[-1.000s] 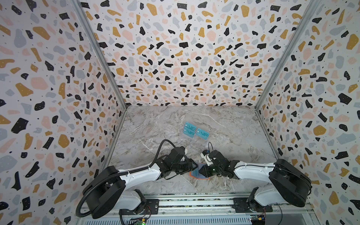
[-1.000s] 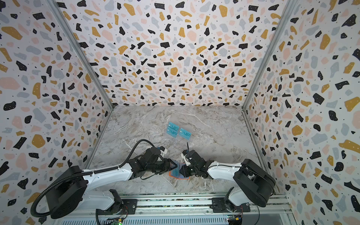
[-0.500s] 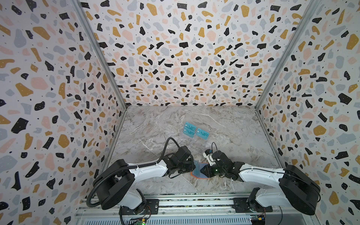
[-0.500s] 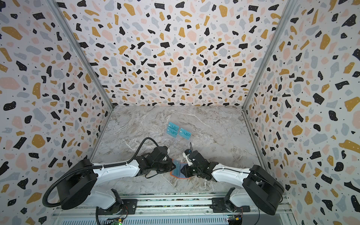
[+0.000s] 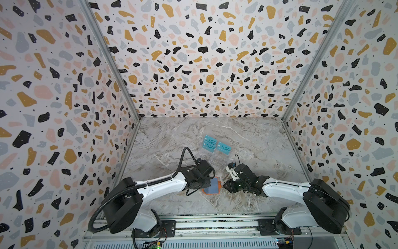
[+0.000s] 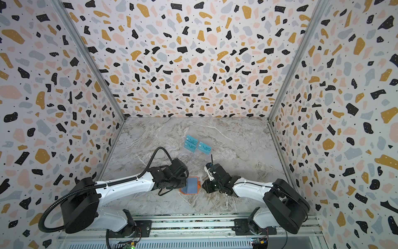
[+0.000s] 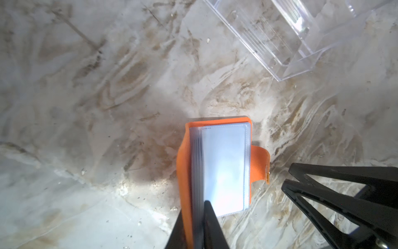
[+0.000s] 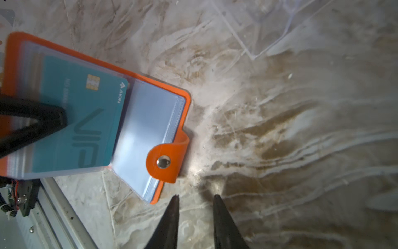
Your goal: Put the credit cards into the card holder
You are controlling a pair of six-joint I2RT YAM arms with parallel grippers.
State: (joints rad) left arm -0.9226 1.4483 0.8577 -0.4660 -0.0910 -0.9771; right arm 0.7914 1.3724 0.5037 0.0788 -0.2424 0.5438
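Note:
The orange card holder [image 5: 212, 185] [image 6: 189, 185] lies open on the marble floor between both arms. My left gripper [image 7: 193, 209] [image 5: 205, 185] is shut on the card holder [image 7: 224, 168], pinching its orange cover and several clear sleeves. A teal VIP credit card [image 8: 86, 120] sits in a sleeve of the card holder [image 8: 150, 120], partly behind a left finger [image 8: 32, 120]. My right gripper [image 8: 196, 197] [image 5: 225, 186] is open and holds nothing, just off the snap-button tab [image 8: 163, 161]. More teal credit cards [image 5: 209, 144] [image 6: 204, 148] stand further back.
A clear acrylic rack [image 5: 215, 160] [image 7: 290, 36] stands just behind the two grippers and carries the teal cards at its far end. Terrazzo-patterned walls [image 5: 64, 129] close in three sides. A metal rail [image 5: 204, 222] runs along the front edge.
My left gripper has shut on the holder's cover and sleeves. My right gripper is now just off the holder, its jaws parting slightly.

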